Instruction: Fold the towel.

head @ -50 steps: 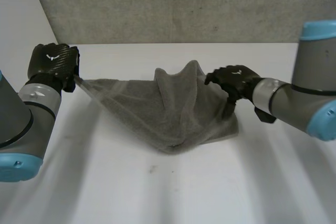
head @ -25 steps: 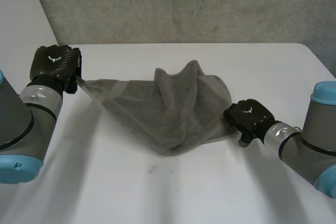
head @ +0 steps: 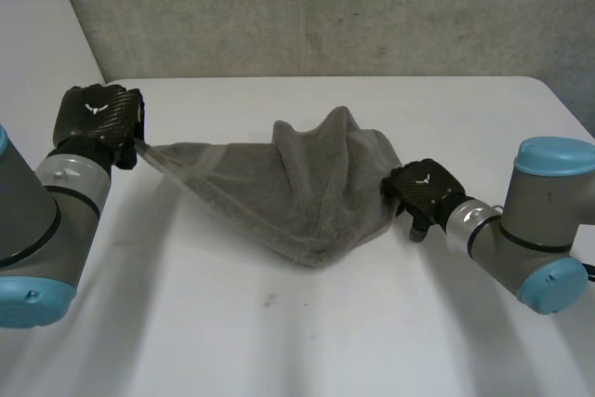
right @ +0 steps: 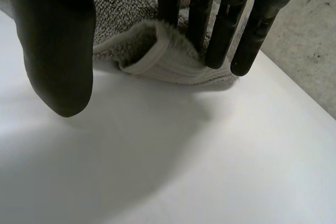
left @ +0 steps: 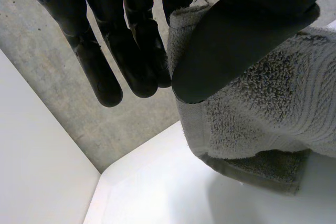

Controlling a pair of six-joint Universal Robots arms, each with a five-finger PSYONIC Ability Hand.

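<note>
A grey terry towel (head: 279, 188) lies bunched on a white worktop (head: 279, 341), with a raised ridge near its middle and one side drawn out thin toward the robot's left.

The left hand (head: 96, 121) holds that drawn-out corner high above the worktop. In the left wrist view its thumb (left: 236, 40) pinches the hemmed corner against the fingers, and the cloth hangs down from the pinch.

The right hand (head: 423, 192) sits low at the opposite edge of the towel. In the right wrist view its straight fingers (right: 199, 9) rest on a rolled-over hem (right: 168, 66), while the thumb (right: 58, 51) stands apart over bare worktop. This hand is released and grasps nothing yet.

The towel looks soft, limp and light, with a looped pile thick enough to grip without slipping. It will likely sag and crumple wherever it is unsupported — so it has to be carried by two points. The flat woven hem at the corners seems the best place to hold. A thumb-and-finger pinch on the corner under the right fingertips, matching the left hand's hold, would probably let the cloth be pulled flat — but only if a single layer is caught.
</note>
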